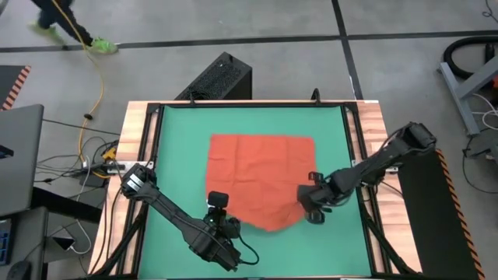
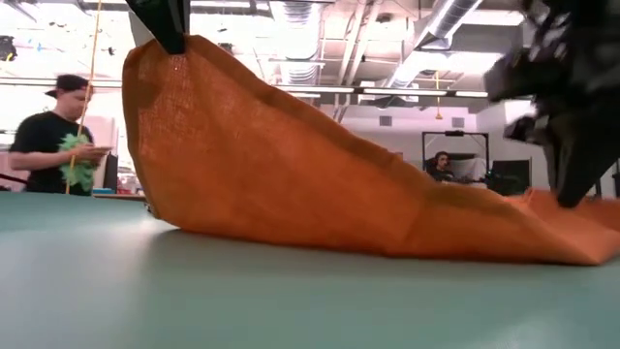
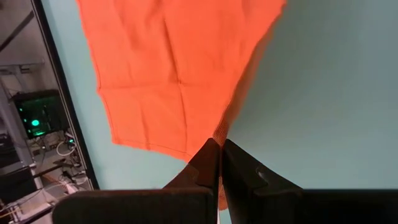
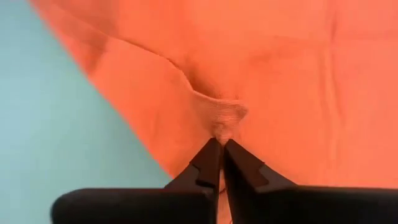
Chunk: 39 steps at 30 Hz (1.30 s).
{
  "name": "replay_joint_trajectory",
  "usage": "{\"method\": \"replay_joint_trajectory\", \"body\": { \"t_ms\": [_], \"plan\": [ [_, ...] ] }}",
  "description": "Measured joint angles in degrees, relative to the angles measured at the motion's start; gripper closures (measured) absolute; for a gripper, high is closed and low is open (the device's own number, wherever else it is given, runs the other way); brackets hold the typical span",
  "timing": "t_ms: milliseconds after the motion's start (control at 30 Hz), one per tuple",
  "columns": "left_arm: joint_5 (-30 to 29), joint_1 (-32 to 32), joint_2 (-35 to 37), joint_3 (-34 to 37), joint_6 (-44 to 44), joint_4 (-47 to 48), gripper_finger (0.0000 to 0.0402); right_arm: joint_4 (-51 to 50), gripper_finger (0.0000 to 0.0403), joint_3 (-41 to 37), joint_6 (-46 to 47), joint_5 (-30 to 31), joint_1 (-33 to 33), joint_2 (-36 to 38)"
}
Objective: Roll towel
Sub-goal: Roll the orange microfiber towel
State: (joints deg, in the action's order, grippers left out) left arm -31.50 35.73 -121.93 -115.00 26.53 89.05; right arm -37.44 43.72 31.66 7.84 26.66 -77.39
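I have the towel by its near edge with my left arm, and no roll has formed yet. My left pincer is clenched on the near left corner and holds it up off the table, so in the low view the cloth hangs from that corner and slopes down like a tent toward the other side. My right pincer is still slightly open at a small pucker of cloth at the near right part of the towel, low down, close to the mat. The far half of the towel lies flat and spread out, with a few creases, toward the back of the green mat.

So I judge the task barely begun: the edge is gripped and raised, but turning it over onto the flat part and winding the whole cloth up is all left to do. I cannot make out the white tag.

The mat is smooth and covers most of the wooden table, with bare green on every side of the towel. Beyond the table the low view shows a bright workshop room with ceiling ducts, a person in a dark shirt and cap standing off to one side, and another seated far back.
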Motion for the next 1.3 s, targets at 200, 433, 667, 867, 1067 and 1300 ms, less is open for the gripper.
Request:
{"method": "replay_joint_trajectory", "body": {
  "t_ms": [200, 433, 667, 867, 1067, 1300],
  "plan": [
    [-0.8, 0.0, 0.0, 0.0, 0.1, 0.0, 0.0401, 5.2, 0.0333, 0.0, 2.0, 4.0, 8.1, 2.0],
    [-1.6, 0.0, 0.0, 0.0, 0.1, 0.1, 0.0401, 6.1, 0.0308, 0.0, 9.0, 8.5, 16.0, -4.3],
    [-2.2, 0.0, 0.0, 0.0, 0.1, 0.1, 0.0401, 16.1, 0.0249, 0.0, 13.0, 12.1, 22.3, -12.9],
    [-2.2, 0.0, 0.0, 0.0, -0.6, 0.1, 0.0401, 12.3, 0.0213, 2.2, 12.6, 16.4, 21.5, -14.1],
    [-2.2, 0.0, 0.0, 0.0, -0.4, 0.0, 0.0401, 9.6, 0.0212, 5.9, -2.0, 16.5, 16.1, -9.5],
    [-1.4, 0.1, 0.0, 0.0, 0.0, 0.2, 0.0401, 5.2, 0.0227, 6.0, -6.6, 5.5, 9.8, -5.3]
  ]
}}
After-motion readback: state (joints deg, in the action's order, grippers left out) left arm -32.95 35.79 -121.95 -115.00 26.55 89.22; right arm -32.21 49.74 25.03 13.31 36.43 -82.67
